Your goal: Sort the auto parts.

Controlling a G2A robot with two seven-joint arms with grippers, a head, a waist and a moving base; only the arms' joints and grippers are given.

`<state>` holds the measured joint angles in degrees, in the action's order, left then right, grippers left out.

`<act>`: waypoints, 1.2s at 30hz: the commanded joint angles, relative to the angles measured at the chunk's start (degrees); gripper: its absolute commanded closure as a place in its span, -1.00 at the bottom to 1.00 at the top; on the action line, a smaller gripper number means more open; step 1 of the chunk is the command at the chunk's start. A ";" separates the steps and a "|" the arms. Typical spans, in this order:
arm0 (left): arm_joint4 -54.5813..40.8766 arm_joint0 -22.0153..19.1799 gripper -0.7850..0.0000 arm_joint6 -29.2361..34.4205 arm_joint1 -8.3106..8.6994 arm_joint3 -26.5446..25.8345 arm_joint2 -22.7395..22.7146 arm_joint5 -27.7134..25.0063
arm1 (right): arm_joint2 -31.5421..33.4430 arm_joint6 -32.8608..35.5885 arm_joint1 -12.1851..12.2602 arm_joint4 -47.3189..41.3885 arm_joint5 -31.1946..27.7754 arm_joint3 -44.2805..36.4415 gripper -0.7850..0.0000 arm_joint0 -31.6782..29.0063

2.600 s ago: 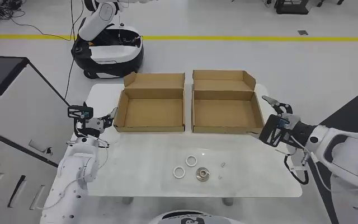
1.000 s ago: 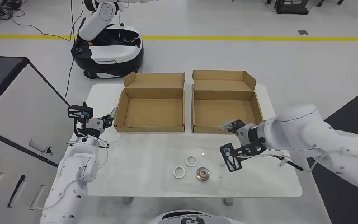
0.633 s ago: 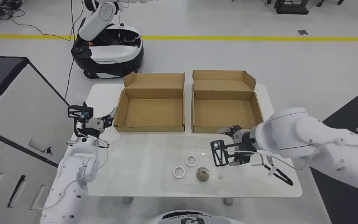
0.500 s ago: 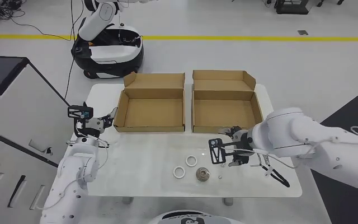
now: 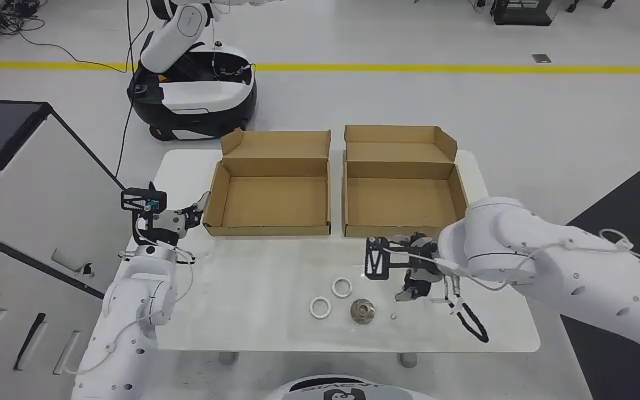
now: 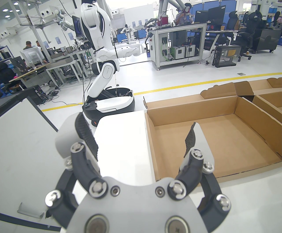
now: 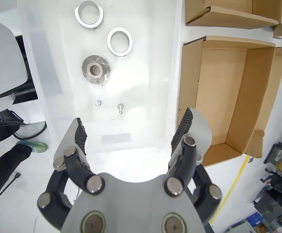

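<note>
Two metal rings (image 5: 341, 288) (image 5: 320, 307) and a flanged metal hub (image 5: 362, 312) lie on the white table (image 5: 260, 300) near its front edge. In the right wrist view the rings (image 7: 119, 42) (image 7: 88, 14), the hub (image 7: 95, 70), a small nut (image 7: 98, 103) and a small bolt (image 7: 120, 108) lie just beyond my right gripper (image 7: 133, 118). That gripper (image 5: 392, 275) is open and holds nothing, hovering just right of the hub. My left gripper (image 6: 136, 123) is open and holds nothing, at the table's left edge (image 5: 192, 213) beside the left cardboard box (image 6: 220, 136).
Two open, empty cardboard boxes (image 5: 268, 200) (image 5: 405, 200) stand side by side at the back of the table. Another white robot (image 5: 195, 80) stands on the floor behind the table. A yellow line (image 5: 400, 68) runs across the floor.
My right arm has swung from the table's right edge inward to the left, bringing its open gripper over the small parts. The left arm has not moved.
</note>
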<state>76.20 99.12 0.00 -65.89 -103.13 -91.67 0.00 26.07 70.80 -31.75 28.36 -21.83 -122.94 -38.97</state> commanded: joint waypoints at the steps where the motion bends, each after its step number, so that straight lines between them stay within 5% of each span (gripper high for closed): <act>1: 0.00 0.00 -1.00 0.00 0.00 0.00 0.00 0.00 | -0.24 -0.09 0.01 0.85 0.12 0.22 -1.00 -0.91; 23: 0.00 0.00 -1.00 0.00 0.00 0.00 0.00 0.00 | 0.53 -1.32 0.49 5.89 -0.63 1.62 -1.00 -7.82; 27: 0.00 0.00 -1.00 0.00 0.00 0.00 0.00 0.00 | 0.71 -1.23 0.38 6.63 -0.88 1.90 -0.61 -8.53; 31: 0.00 0.00 -1.00 0.00 0.00 0.00 0.00 0.00 | 0.89 -1.06 0.25 7.27 -1.14 2.38 -0.65 -9.17; 36: 0.00 0.00 -1.00 0.00 0.00 0.00 0.00 0.00 | 1.00 -0.79 0.04 8.08 -1.61 2.65 -0.44 -9.94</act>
<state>76.20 99.12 0.00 -65.89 -103.13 -91.67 0.00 27.04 70.01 -31.66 36.32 -23.39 -120.34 -48.79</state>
